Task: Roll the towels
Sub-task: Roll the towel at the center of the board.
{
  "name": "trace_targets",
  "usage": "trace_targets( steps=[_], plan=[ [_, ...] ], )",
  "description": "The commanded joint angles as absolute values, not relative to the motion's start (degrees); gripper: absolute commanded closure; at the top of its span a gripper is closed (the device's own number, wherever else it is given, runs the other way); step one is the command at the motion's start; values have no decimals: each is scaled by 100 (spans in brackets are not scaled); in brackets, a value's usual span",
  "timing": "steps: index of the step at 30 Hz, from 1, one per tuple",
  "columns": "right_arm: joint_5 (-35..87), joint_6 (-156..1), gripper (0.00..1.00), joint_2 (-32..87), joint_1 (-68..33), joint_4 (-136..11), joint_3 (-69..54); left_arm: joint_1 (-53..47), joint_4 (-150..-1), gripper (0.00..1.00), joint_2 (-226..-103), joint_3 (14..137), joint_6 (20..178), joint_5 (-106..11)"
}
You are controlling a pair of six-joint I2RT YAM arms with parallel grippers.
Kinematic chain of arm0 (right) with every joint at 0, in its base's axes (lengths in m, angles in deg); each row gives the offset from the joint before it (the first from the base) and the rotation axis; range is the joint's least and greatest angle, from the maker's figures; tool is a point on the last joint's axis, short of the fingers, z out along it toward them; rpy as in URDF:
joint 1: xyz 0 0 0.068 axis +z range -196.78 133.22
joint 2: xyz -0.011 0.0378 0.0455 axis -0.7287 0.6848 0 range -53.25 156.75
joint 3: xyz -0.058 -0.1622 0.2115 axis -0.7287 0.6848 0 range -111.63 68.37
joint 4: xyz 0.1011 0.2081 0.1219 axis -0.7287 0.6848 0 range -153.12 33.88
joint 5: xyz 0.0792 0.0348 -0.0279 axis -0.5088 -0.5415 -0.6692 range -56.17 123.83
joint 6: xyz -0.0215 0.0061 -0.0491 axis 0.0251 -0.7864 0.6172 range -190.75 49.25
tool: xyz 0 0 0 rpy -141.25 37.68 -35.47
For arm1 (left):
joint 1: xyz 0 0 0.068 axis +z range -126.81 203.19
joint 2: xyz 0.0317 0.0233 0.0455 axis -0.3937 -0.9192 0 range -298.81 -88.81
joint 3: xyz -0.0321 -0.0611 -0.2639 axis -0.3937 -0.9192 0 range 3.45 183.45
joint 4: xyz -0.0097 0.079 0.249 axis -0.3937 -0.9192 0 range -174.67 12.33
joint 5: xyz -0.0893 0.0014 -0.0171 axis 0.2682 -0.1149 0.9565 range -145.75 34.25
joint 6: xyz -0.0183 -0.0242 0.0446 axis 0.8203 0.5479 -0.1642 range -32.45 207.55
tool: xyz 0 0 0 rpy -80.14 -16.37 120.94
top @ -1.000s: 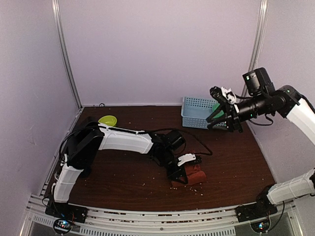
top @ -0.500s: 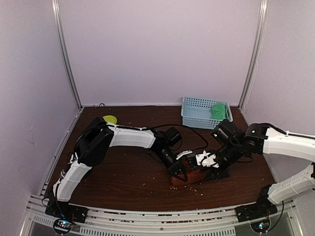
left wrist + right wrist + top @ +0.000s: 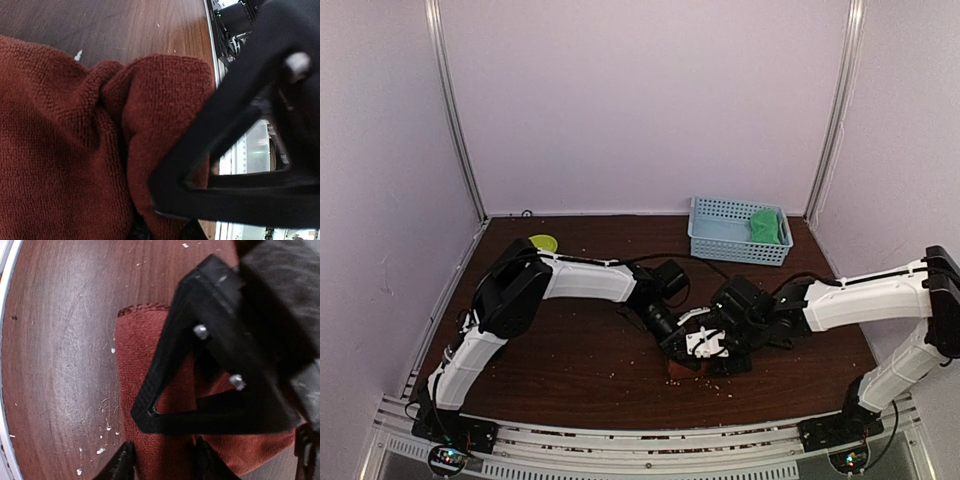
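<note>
The rust towel [image 3: 728, 366] lies bunched on the brown table, near the front middle. My left gripper [image 3: 682, 350] is shut on its left end; in the left wrist view the rust towel [image 3: 60, 140] fills the frame and cloth sits between the tips of the left gripper [image 3: 163, 233]. My right gripper [image 3: 708, 345] hangs low over the same towel. In the right wrist view the right gripper [image 3: 164, 462] is open, its tips straddling the edge of the rust towel [image 3: 135, 355]. The green towel [image 3: 767, 226] lies in the light-blue basket [image 3: 720, 235].
The basket stands at the back right by the wall. A yellow-green dish [image 3: 544, 243] sits at the back left. A black cable [image 3: 720, 280] trails across the table's middle. Pale crumbs dot the wood. Both grippers crowd together over the rust towel.
My right arm has swung down from the basket to the rust towel, and its jaws have spread wider. The left gripper has stayed shut on the towel.
</note>
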State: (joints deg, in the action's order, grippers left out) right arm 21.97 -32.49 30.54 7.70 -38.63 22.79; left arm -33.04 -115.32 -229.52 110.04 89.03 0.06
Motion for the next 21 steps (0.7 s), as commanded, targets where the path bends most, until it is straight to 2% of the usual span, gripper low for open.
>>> trace_targets(
  steps=[1, 5, 8, 14, 21],
  plan=[
    [2308, -3214, 67, 3382, 795, -4018, 2425, -3265, -12001, 81, -23139, 10905, 8929, -299],
    [2022, -3271, 86, 3517, 524, -3701, 2237, -3029, -11370, 64, -22435, 10247, 9040, -589],
    [1375, -3354, 93, 3665, 208, -3154, 1830, -2754, -10955, 59, -21597, 9593, 9200, -1065],
    [-148, -3529, 97, 4303, -46, -1827, 1052, -2284, -10035, 50, -19757, 8088, 9227, -2326],
    [-1301, -3540, 98, 5239, -596, -814, 347, -2700, -8667, 45, -17576, 6420, 8280, -3803]
  ],
)
